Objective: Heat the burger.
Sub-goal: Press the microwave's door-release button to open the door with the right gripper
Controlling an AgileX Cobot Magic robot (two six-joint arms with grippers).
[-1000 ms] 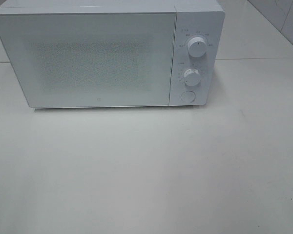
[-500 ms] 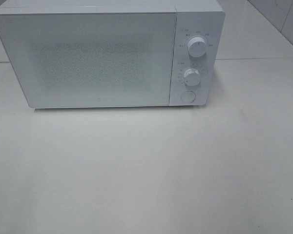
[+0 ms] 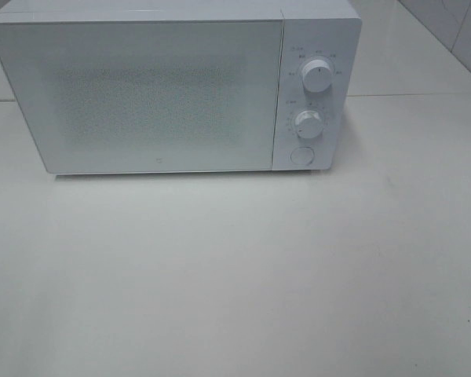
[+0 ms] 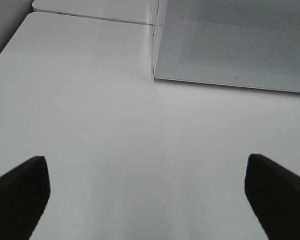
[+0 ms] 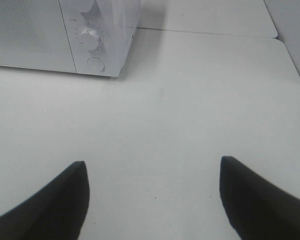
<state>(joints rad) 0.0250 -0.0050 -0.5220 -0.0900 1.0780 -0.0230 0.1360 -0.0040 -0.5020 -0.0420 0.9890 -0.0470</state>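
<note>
The burger is out of view in every frame. A white microwave (image 3: 173, 86) stands at the back of the table with its door (image 3: 141, 94) closed; the mesh window shows nothing clear inside. Neither arm appears in the exterior high view. My left gripper (image 4: 147, 195) is open over bare table, short of the microwave door's lower corner (image 4: 230, 45). My right gripper (image 5: 152, 197) is open too, over bare table short of the microwave's control panel (image 5: 92, 42). Nothing lies between either pair of fingers.
The control panel (image 3: 312, 94) carries two round knobs (image 3: 316, 77) (image 3: 308, 123) and a round button (image 3: 301, 155) below them. The white table (image 3: 235, 275) stretches in front. A seam runs across the table behind the microwave (image 5: 205, 34).
</note>
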